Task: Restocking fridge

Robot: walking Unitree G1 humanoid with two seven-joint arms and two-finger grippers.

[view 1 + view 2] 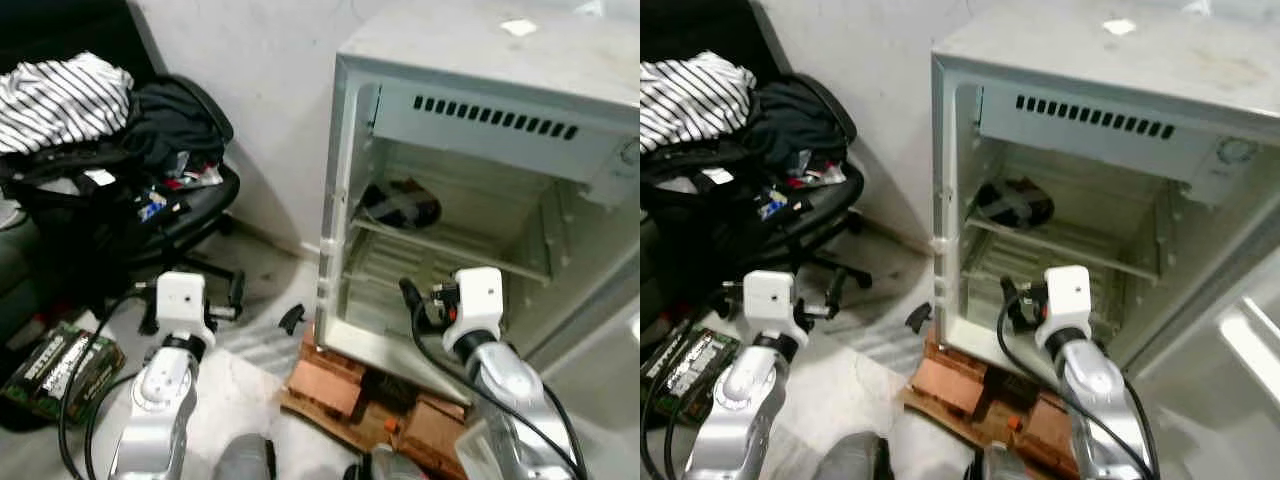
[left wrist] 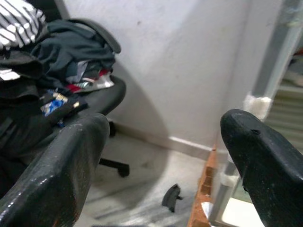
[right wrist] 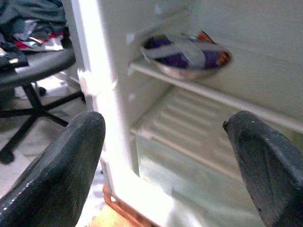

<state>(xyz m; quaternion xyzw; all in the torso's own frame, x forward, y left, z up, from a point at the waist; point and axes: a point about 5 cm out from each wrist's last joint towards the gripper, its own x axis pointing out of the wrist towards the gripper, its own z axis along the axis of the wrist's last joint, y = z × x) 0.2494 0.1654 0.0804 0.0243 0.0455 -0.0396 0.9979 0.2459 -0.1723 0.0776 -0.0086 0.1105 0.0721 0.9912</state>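
A small white fridge [image 1: 480, 60] stands open on bricks against the wall. On its upper shelf [image 1: 450, 248] lies a metal bowl [image 3: 187, 54] holding a purple and dark packet [image 1: 400, 205]. The lower shelf and the floor of the fridge are bare. My right gripper [image 3: 163, 127] is open and empty. It hovers just in front of the fridge's lower opening, below the bowl. My left gripper [image 2: 163, 127] is also open and empty. It is held low to the left of the fridge, facing the wall and the chair.
A black office chair [image 1: 190, 215] piled with dark clothes and a striped shirt [image 1: 60, 95] stands at the left. A green box [image 1: 55, 365] and a small black part [image 1: 291, 318] lie on the floor. Bricks [image 1: 330, 385] stick out under the fridge. The open door [image 1: 600, 350] stands at the right.
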